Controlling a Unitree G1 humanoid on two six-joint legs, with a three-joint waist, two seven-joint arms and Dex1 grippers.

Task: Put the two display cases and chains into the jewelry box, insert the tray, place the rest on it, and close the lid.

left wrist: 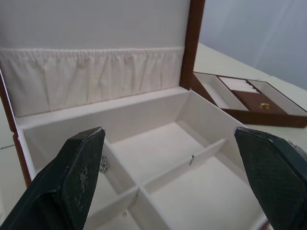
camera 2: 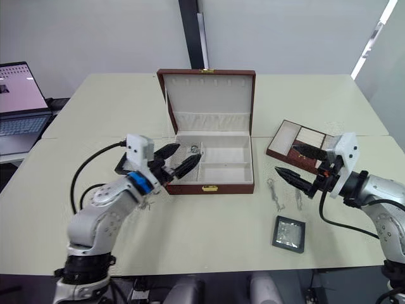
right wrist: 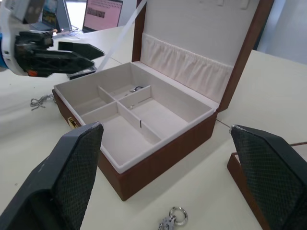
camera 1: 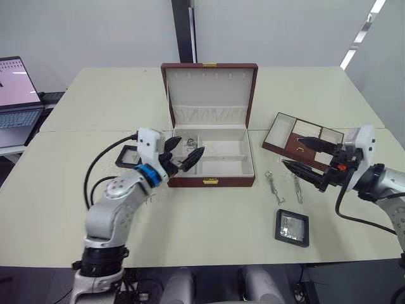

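We record one large reddish-brown wood-grain jewelry box (camera 1: pixel 211 158) at mid-table on the pale table (camera 1: pixel 209 234), its hinged lid (camera 1: pixel 209 92) upright, cream inside with a gathered pocket; gold clasp at the front. No brand or lettering is legible on it.

One small silver chain (right wrist: pixel 136 88) lies in a rear compartment. Two thin silver chains (camera 1: pixel 274 187) lie on the table right of the box. What may be another chain (right wrist: pixel 39 101) lies by the box's left front corner.

One black-framed square display case (camera 1: pixel 292 227) sits near the front right; a second (camera 1: pixel 127 156) sits left of the box.

The shallow brown compartmented tray (camera 1: pixel 302 138) rests right of the box.

Left gripper (camera 1: pixel 183 156), fingers apart, empty, at the box's left edge. Right gripper (camera 1: pixel 306 158), fingers apart, empty, over the tray's front edge.

An open laptop (camera 1: pixel 17 101) stands far left, text unreadable.
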